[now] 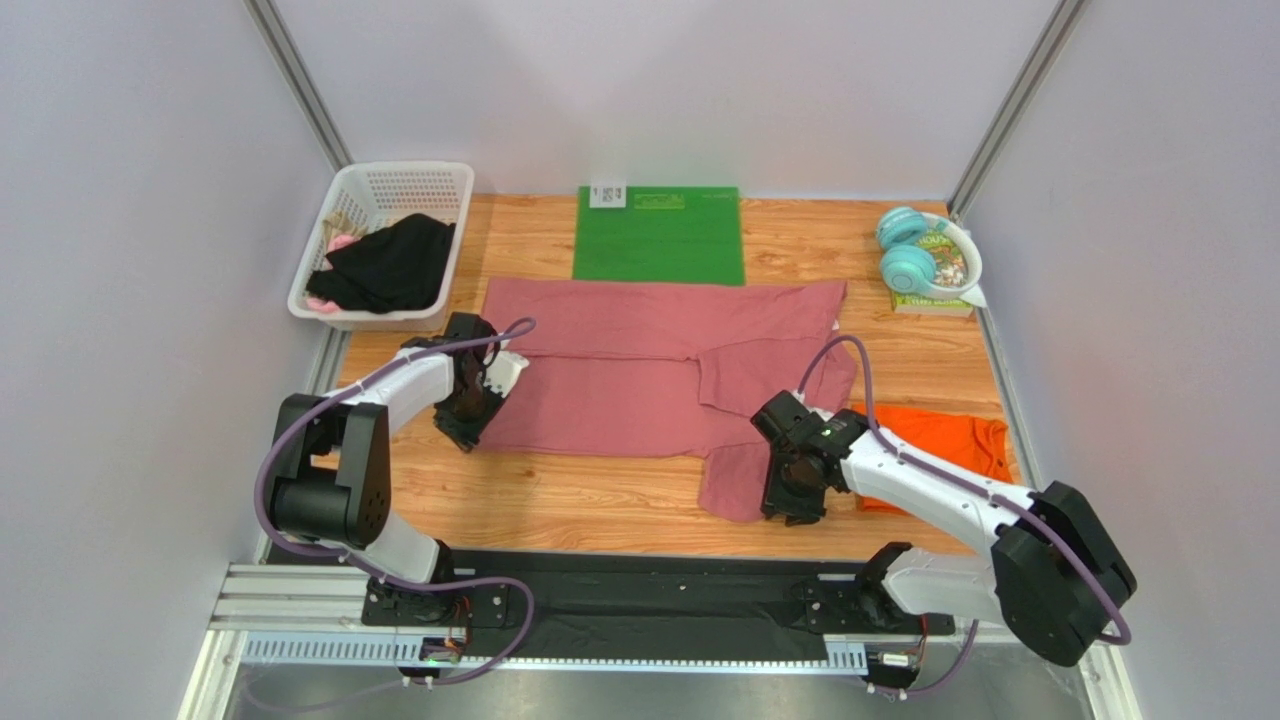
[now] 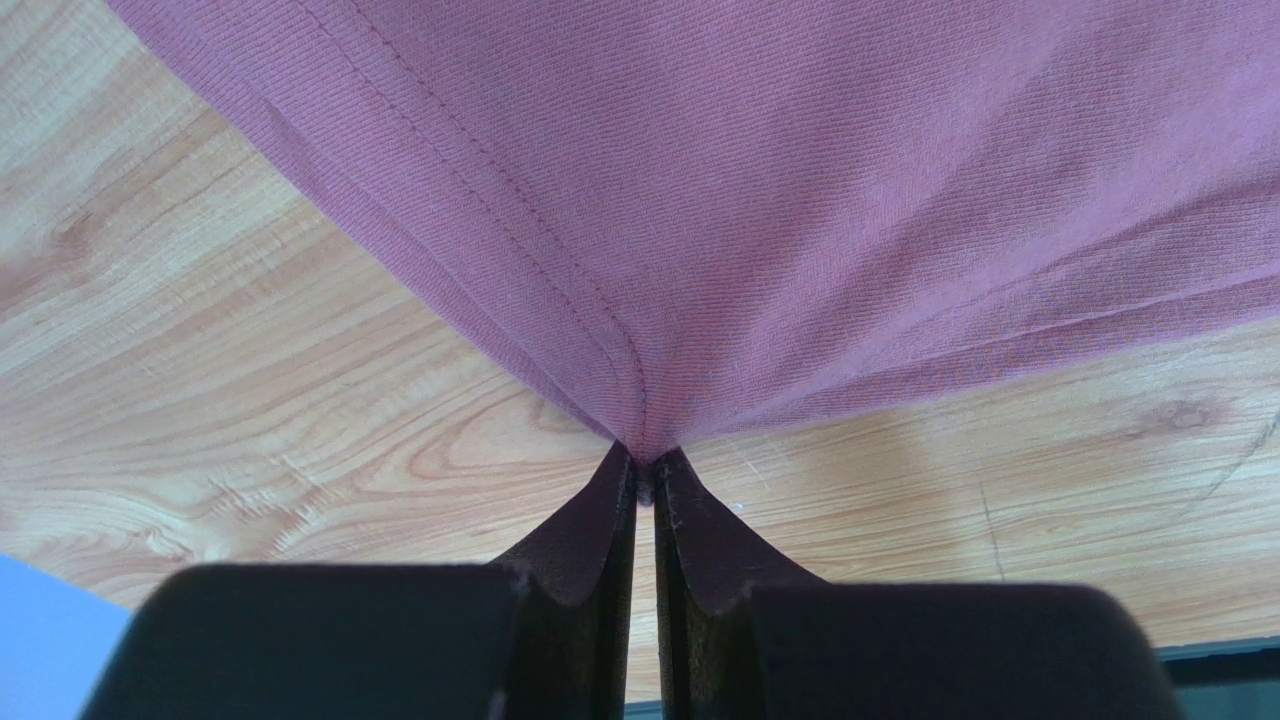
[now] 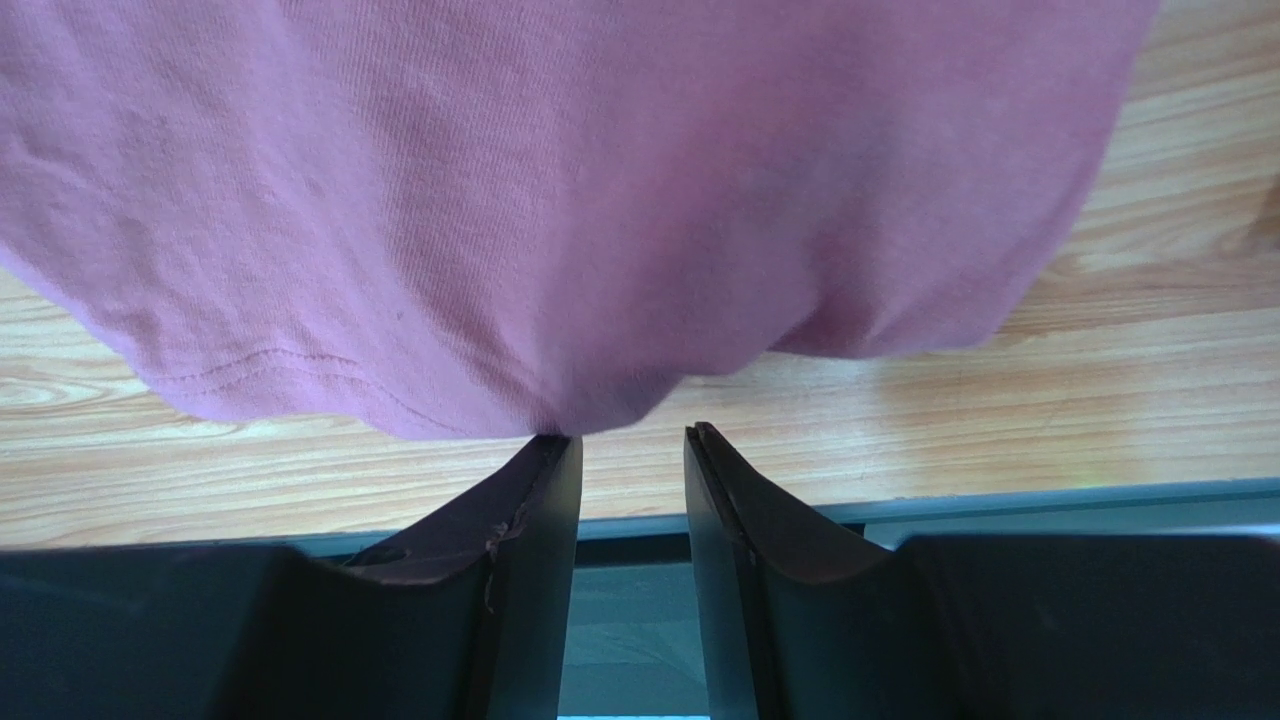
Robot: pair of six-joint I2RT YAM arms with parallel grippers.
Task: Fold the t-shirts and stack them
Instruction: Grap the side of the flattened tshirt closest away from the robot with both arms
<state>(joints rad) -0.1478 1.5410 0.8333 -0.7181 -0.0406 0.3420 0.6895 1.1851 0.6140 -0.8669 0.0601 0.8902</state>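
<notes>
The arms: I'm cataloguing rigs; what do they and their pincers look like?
Both the left arm and right arm have white link shells, black joints and a purple-grey cable. The left pincer and right pincer have dark, tapered fingers.

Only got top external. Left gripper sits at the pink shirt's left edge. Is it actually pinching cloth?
Observer: Yes. In the left wrist view the left gripper is shut on a corner of the pink t-shirt, with the cloth drawn taut into the tips.
Operator: Which part of the shirt?
Observer: The stitched hem. Its seam lines run straight into the pinch.
Operator: Right one, at the sleeve?
Observer: The right gripper is open. The gap between its jaws is empty, and the cloth edge lies just past the tips.
</notes>
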